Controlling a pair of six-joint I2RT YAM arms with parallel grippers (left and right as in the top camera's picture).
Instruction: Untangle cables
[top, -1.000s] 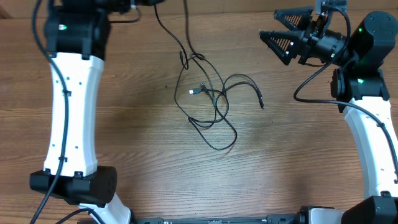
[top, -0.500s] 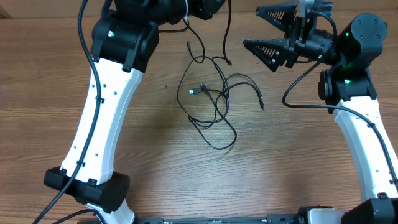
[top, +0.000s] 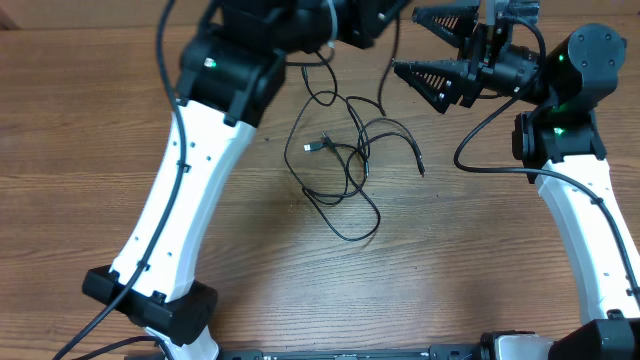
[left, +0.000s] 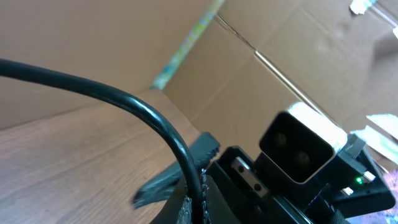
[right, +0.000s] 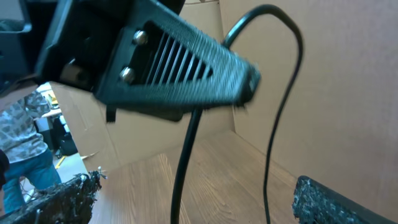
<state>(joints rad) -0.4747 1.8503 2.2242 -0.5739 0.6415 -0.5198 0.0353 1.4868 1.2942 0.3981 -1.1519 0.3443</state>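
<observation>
Item: cables (top: 348, 155), thin black cords, task of untangling in an early stage. Most of the bundle lies on the counter (top: 250, 280) as crossed loops with the plug ends loose, below and to the near side of both end effectors; no cord is yet laid out apart from the rest. One strand is lifted off the wood and hangs from the left end effector (top: 388, 15), its hanging part running down just beside the right end effector (top: 435, 47) into the bundle. Left to do, by my judgement: nearly all of it, since the loops are not yet drawn apart. Left arm: stretched far across the counter and raised, end effector closed on the lifted strand. Right arm: elbow bent, wrist turned inward toward the left end effector, jaws spread wide and empty, close to the hanging strand but not touching it.
</observation>
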